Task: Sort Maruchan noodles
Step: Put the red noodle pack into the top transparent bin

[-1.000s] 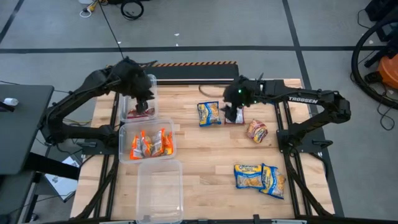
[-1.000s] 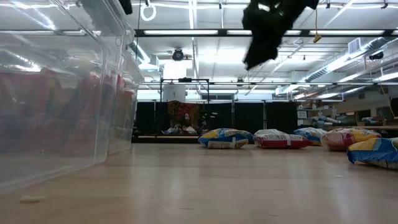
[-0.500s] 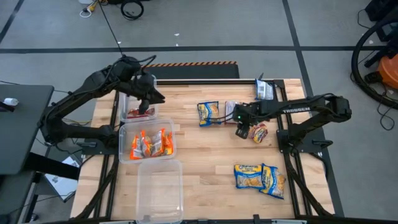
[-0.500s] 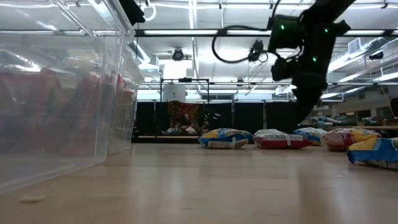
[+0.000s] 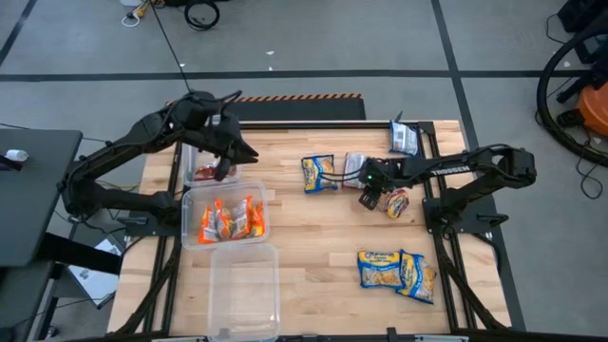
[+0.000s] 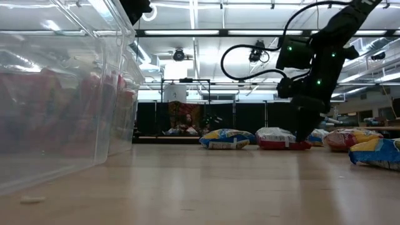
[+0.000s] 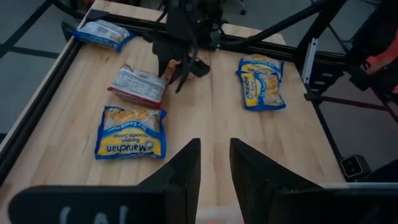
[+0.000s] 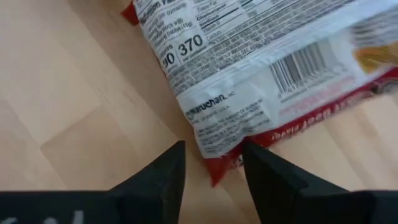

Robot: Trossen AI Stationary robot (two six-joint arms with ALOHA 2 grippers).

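Red-silver noodle packet [image 8: 261, 74] beneath right pincer [image 8: 211, 168], fingers apart, empty; left pincer [image 7: 214, 165] parted, empty.

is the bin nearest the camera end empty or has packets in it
Empty: the clear bin shows only bare wood through it, while the middle bin holds orange packets.

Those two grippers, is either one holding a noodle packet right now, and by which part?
Neither. The right gripper is open over the corner of a red-and-silver packet, not yet closed on it. The left gripper is open and empty.
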